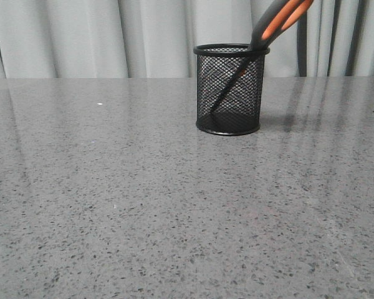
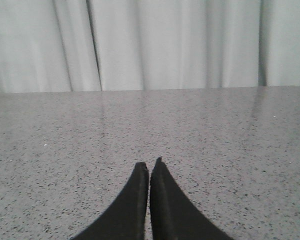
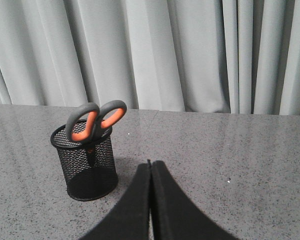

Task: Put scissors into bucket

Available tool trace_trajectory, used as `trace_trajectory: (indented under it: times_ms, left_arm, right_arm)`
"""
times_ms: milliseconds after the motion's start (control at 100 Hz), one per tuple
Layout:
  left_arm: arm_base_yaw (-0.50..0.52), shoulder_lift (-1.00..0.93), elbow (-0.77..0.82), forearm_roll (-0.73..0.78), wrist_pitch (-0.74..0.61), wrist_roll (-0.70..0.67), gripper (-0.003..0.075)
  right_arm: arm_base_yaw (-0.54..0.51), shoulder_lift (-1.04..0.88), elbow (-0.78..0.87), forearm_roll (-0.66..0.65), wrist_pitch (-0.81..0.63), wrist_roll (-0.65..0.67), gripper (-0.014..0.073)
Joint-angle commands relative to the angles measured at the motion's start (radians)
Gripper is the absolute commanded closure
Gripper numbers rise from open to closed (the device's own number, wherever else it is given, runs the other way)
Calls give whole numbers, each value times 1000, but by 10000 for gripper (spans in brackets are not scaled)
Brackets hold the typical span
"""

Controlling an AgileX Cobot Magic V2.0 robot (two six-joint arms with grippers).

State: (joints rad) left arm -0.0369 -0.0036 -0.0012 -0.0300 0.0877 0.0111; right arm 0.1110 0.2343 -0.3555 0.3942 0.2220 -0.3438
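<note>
The bucket (image 1: 229, 89), a small black wire-mesh cup, stands upright on the grey table at the back centre. The scissors (image 1: 275, 25) stand in it blades down, leaning right, their grey and orange handles sticking out above the rim. The right wrist view shows the bucket (image 3: 87, 165) with the scissors' handles (image 3: 95, 121) above it. My right gripper (image 3: 150, 163) is shut and empty, apart from the bucket. My left gripper (image 2: 149, 164) is shut and empty over bare table. Neither gripper shows in the front view.
The speckled grey table (image 1: 143, 205) stretches from the front edge to a pale pleated curtain (image 1: 112, 37) behind it. A small white speck (image 1: 100, 103) lies at the back left.
</note>
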Motion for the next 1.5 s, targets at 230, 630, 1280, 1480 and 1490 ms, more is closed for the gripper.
trace_trajectory:
  times_ms: [230,630,1280,1480,1490]
  left_arm:
    - [11,-26,19,-4,-52,-11,741]
    - [11,-26,17,-4,-63,-11,741]
    - [11,-26,17,-4,-63,-11,741]
    - [11,-26,17,-4,-63,-11,741]
    - [11,-26,17,-4,-63,-11,741]
  right_arm:
    - [-8,8,-25,11,-71,-2,669]
    - [-8,8,-25,11,-71,-2,669]
    - [-8,8,-10,-58,-92,7,669]
    - [-17,-3,99,-439,-168,371,669]
    - [-19,-5,105,-439,-172,371,669]
